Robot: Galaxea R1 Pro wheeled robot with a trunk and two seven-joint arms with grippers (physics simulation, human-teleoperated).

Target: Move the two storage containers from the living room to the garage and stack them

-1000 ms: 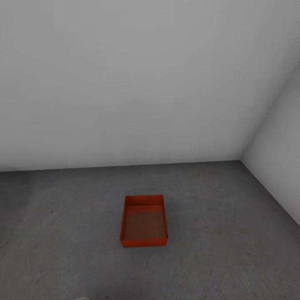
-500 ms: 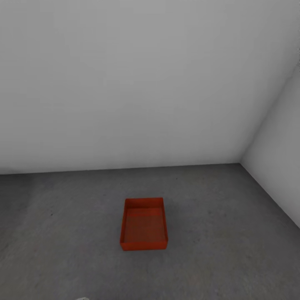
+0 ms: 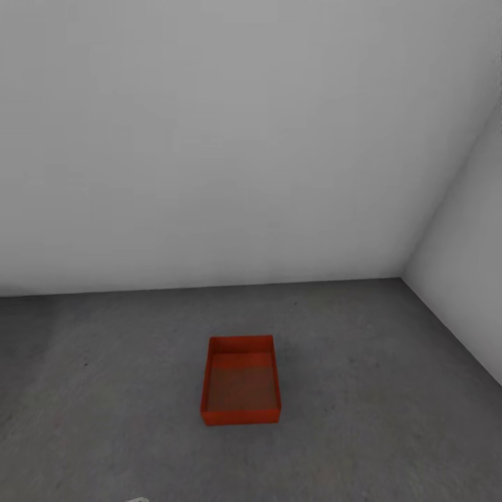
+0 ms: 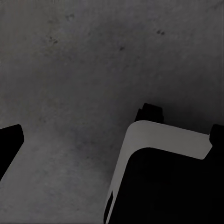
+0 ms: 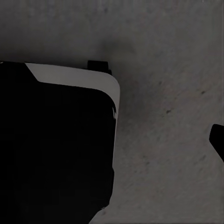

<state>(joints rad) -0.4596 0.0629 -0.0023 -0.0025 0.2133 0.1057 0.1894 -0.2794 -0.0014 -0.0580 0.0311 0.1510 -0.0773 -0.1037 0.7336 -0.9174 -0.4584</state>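
Observation:
One storage container [image 3: 241, 380], an orange-red open-topped box with nothing in it, sits flat on the dark grey floor [image 3: 362, 418] of the garage, a little way out from the white back wall. Nothing lies on it or touches it. In the left wrist view a dark fingertip [image 4: 9, 142] of the left gripper stands at the frame edge over bare floor. The right wrist view has a dark fingertip [image 5: 218, 140] at its edge in the same way. Nothing is held between the fingers of either gripper.
A white-grey back wall [image 3: 209, 139] meets a side wall [image 3: 467, 293] in a corner to the container's far right. My own white-and-black base [image 4: 163, 177] [image 5: 56, 149] stands on the concrete beneath both hanging arms.
The whole head picture has slid down a little, so the camera has moved. The container rests in the same spot on the floor.

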